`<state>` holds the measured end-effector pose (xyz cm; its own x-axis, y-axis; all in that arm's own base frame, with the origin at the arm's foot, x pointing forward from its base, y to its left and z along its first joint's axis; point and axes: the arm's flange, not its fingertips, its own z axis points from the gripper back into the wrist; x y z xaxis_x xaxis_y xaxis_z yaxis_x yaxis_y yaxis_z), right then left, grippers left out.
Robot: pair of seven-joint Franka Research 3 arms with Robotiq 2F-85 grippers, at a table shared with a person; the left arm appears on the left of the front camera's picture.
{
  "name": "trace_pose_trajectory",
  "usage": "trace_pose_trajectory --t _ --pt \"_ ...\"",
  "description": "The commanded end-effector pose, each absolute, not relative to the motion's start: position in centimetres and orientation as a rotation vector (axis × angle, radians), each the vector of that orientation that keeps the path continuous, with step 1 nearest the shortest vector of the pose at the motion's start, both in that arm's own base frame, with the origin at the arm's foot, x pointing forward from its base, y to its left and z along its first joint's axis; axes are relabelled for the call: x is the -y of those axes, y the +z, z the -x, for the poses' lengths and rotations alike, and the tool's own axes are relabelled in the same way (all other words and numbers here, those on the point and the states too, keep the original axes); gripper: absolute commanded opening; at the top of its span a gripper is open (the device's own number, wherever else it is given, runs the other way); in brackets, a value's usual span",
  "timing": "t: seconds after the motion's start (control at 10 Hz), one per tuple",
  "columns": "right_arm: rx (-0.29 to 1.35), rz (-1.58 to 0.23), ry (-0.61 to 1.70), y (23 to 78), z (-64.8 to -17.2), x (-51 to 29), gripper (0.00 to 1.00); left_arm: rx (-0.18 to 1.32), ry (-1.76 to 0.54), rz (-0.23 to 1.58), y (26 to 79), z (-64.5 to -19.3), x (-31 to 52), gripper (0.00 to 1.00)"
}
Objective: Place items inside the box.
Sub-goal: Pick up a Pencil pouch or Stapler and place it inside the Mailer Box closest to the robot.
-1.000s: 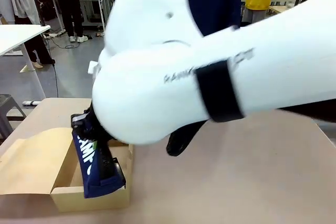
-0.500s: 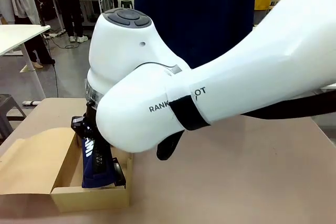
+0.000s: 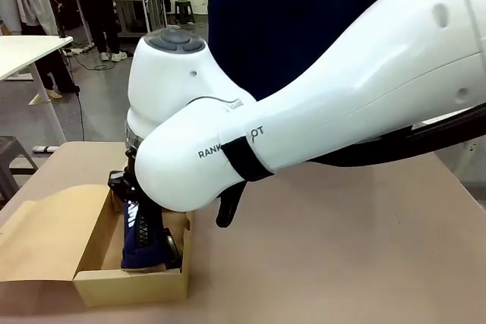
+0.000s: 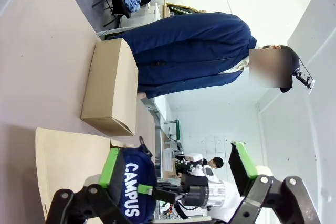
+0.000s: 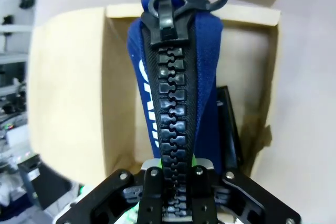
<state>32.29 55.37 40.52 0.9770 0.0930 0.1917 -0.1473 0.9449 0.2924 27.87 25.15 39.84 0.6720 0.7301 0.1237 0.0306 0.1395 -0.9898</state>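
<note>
At the box [image 3: 129,290], right pincer [image 5: 170,174] pinches navy case [image 5: 173,87]; left wrist view shows left pincer [image 4: 176,163] spread.

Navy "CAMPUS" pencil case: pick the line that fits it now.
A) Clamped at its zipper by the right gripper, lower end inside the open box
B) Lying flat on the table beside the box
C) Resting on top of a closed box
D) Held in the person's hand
A: the right gripper is shut on the zipper of the navy pencil case, which hangs down into the open cardboard box.
</note>
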Motion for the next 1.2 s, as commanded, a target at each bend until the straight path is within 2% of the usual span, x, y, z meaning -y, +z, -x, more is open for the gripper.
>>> trace_pose_trajectory --t 0.0,0.2,0.5,0.6,0.7,0.8,0.9,1.1 --pt "0.186 -0.291 0.085 39.4 -32.6 -56.1 0.08 0.716 0.563 1.361 39.9 -27.7 -24.8 1.0" --pt "0.122 -0.282 0.105 37.7 -32.6 -55.8 0.08 0.716 0.563 1.361 39.9 -27.7 -24.8 1.0" --pt "0.131 -0.271 0.109 37.2 -32.9 -55.5 0.08 0.716 0.563 1.361 39.9 -27.7 -24.8 1.0" --pt "0.12 -0.281 0.105 37.1 -33.0 -55.3 0.23 0.716 0.563 1.361 39.9 -27.7 -24.8 1.0" --pt "0.116 -0.279 0.11 37.0 -33.0 -55.3 0.66 0.716 0.563 1.361 39.9 -27.7 -24.8 1.0" --pt "0.117 -0.28 0.114 37.1 -32.9 -55.3 0.67 0.716 0.563 1.361 39.9 -27.7 -24.8 1.0" --pt "0.125 -0.284 0.117 37.3 -32.8 -55.2 1.0 0.716 0.563 1.361 39.9 -27.7 -24.8 1.0" --pt "0.143 -0.318 0.12 38.2 -32.7 -54.7 1.0 0.716 0.563 1.361 39.9 -27.7 -24.8 1.0"
